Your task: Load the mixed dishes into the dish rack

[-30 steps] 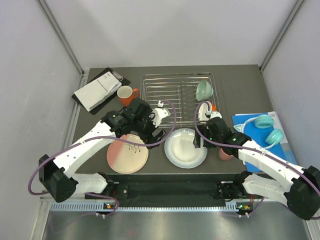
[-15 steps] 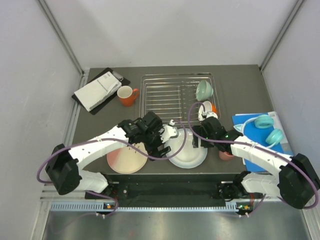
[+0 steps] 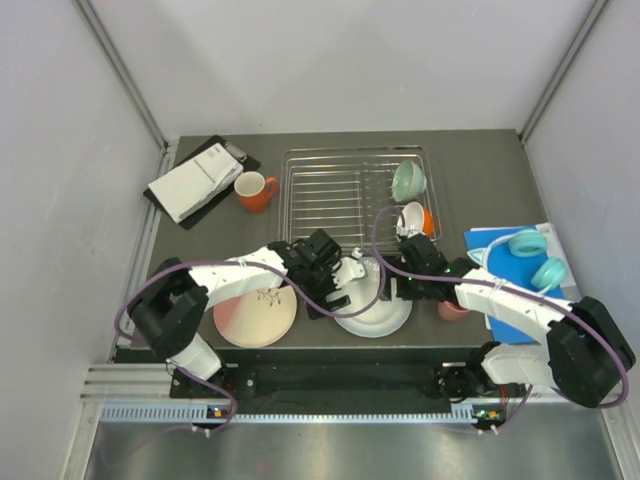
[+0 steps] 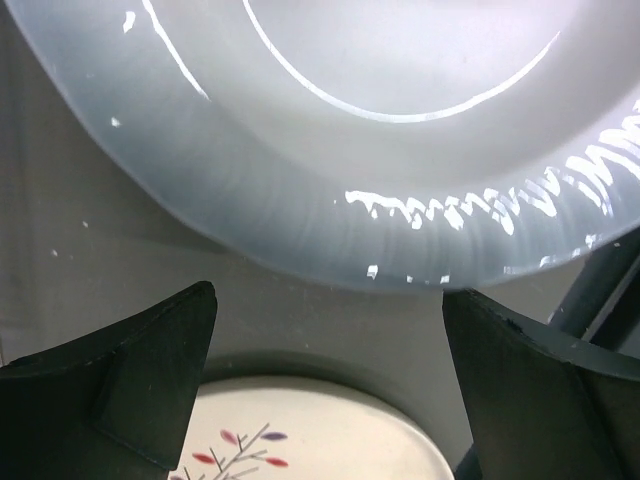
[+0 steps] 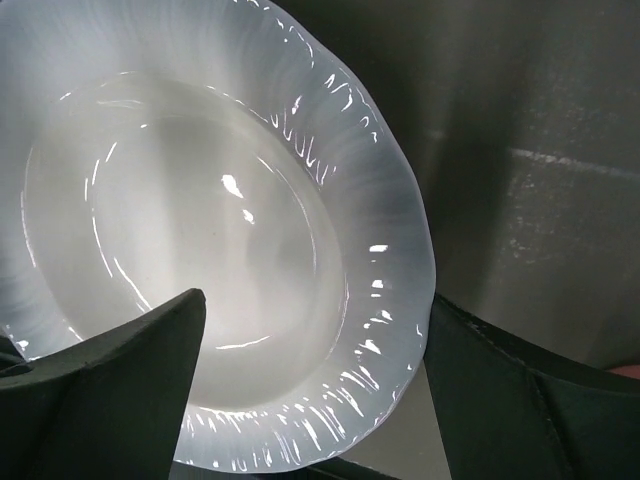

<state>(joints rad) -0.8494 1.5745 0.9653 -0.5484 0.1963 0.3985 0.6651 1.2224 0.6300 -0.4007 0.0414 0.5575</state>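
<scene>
The white plate with pale blue rim (image 3: pixel 378 306) lies on the dark table (image 3: pixel 470 170), just in front of the dish rack (image 3: pixel 335 190) and near the pink-and-cream plate (image 3: pixel 250 315), with a strip of bare table between the two. Your left gripper (image 4: pixel 328 300) sits at its left rim and your right gripper (image 5: pixel 312 303) at its right rim. Both are spread wide and neither has hold of anything. In the right wrist view the scalloped rim runs between the fingers.

The step appears to be picking this plate up. The glaze looks slick and the rim thin, so set one finger under the edge and one on top before you close. Let one gripper steady or tip the far side while the other bites. Clamp squarely on the rim, not on the sloping well. Keep the left fingers off the leaf-sprig plate just behind them. Once the plate is up, it will likely sit best on edge between the bars.

The mint green bowl (image 3: pixel 408 180) already leans in the rack's far right corner. The orange handled mug (image 3: pixel 255 190) stands left of the rack beside a booklet (image 3: pixel 190 182). The salmon-pink cup (image 3: pixel 447 312) peeks out under your right forearm. Turquoise rings (image 3: pixel 530 245) rest on a blue sheet (image 3: pixel 490 240) to the right. Pale walls close in the table on three sides.
</scene>
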